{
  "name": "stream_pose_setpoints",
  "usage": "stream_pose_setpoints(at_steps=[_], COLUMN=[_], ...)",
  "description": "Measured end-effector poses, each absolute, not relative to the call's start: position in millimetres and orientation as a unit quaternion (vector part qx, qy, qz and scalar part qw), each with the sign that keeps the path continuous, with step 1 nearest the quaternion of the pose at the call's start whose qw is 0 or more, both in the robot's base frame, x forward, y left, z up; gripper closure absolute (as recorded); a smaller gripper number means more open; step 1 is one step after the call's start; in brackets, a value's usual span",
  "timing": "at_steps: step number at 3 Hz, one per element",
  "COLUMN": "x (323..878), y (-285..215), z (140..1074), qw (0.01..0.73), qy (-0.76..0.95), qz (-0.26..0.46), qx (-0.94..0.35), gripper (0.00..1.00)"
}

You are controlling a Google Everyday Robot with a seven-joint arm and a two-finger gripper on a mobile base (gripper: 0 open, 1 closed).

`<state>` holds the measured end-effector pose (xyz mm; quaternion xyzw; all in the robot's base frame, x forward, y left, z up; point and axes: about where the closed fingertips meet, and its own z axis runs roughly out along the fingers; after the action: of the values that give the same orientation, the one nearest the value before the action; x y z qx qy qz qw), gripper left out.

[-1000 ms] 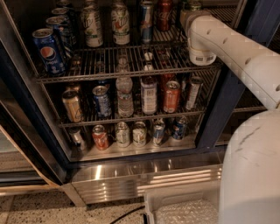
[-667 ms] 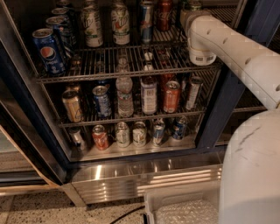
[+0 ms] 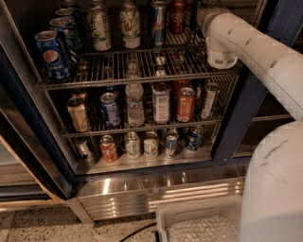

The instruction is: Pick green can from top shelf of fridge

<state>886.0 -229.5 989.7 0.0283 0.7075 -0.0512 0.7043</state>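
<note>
Reaching into the dark-blue-framed drinks fridge (image 3: pixel 236 108), your white arm's gripper (image 3: pixel 204 10) sits at the right end of the silvery wire top shelf (image 3: pixel 118 66). You cannot tell how its jaws stand, and the dark green can is hidden.

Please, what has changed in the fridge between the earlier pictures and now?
Nothing visibly changed. The white robot arm reaches as before to the right end of the silvery wire top shelf; its pincer is hidden behind the wrist there. The cans and bottles stand where they stood.
</note>
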Motion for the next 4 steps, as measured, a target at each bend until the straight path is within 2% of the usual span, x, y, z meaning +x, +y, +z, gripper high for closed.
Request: stream_pose_setpoints(at_steps=[4], x=[865.8], y=[-218.4], z=[1019.9], qw=[0.716], qy=[0.698], qz=[-0.024], qx=[-0.001], gripper=[1.00])
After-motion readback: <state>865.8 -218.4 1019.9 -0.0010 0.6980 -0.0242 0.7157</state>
